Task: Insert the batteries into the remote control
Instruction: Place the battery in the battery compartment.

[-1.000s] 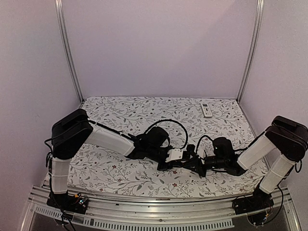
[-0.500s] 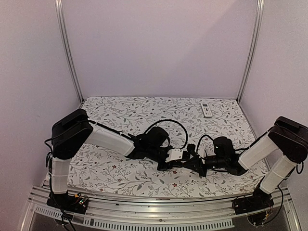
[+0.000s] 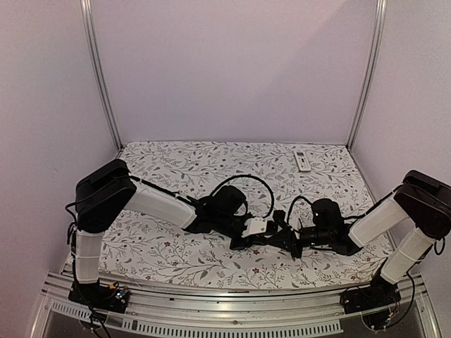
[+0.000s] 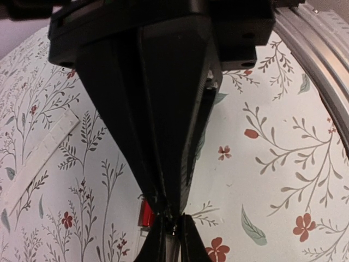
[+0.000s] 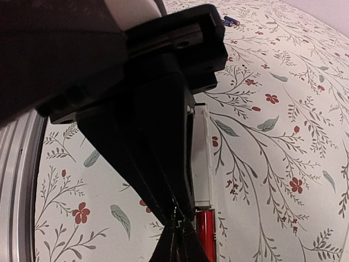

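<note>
Shows both arms stretched low over the flowered table [image 3: 176, 163], meeting tip to tip at about 4 o'clock from its middle. Finds the left gripper [image 4: 165, 210] clenched, with fingers closed on a thin part of the white remote, a small gap left between them. Finds the right gripper [image 5: 177, 217] clenched, nose to nose with the other. Puts a red battery [image 5: 205, 232] just beside the right fingertips, at their 4 o'clock, lying at the near end of the long white remote control [image 5: 202, 158] running off toward 12 o'clock under that gripper. From the left wrist, catches the same red at 9 o'clock of the tips, mostly hidden. Leaves a second white remote [image 3: 303, 160] well apart, at 2 o'clock by the far right corner.
</note>
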Tool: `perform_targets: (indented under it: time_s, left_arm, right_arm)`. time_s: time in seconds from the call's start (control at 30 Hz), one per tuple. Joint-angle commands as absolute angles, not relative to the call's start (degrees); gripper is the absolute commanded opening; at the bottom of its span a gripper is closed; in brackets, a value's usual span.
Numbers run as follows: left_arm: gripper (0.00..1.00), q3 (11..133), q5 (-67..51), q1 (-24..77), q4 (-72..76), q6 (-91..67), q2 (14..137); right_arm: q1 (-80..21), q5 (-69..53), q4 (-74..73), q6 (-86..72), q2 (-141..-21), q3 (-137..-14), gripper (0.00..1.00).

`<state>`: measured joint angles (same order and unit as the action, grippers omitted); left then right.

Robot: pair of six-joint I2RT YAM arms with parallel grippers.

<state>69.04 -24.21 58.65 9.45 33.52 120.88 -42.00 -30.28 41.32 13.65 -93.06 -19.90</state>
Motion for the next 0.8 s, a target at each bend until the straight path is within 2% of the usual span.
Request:
perform_targets:
  time_s: [0.0, 0.27, 0.57, 0.77]
  left_arm:
    - [0.01, 67.1, -22.3, 57.5, 4.8, 32.4, 122.5]
    - [0.01, 66.9, -22.5, 57.5, 4.8, 33.0, 122.7]
    - [0.01, 66.9, -23.0, 57.5, 4.7, 33.1, 123.0]
    - [0.01, 66.8, -23.3, 57.5, 4.7, 33.1, 123.0]
  right_arm:
    - [-43.8, -32.0, 35.4, 14.2, -94.0, -19.7, 0.06]
    - [-44.1, -32.6, 37.6, 10.6, -90.4, -18.8, 0.11]
    - [-43.9, -31.4, 32.1, 9.6, -81.6, -18.8, 0.15]
    - [-42.6, -28.8, 34.0, 7.4, -82.1, -18.0, 0.17]
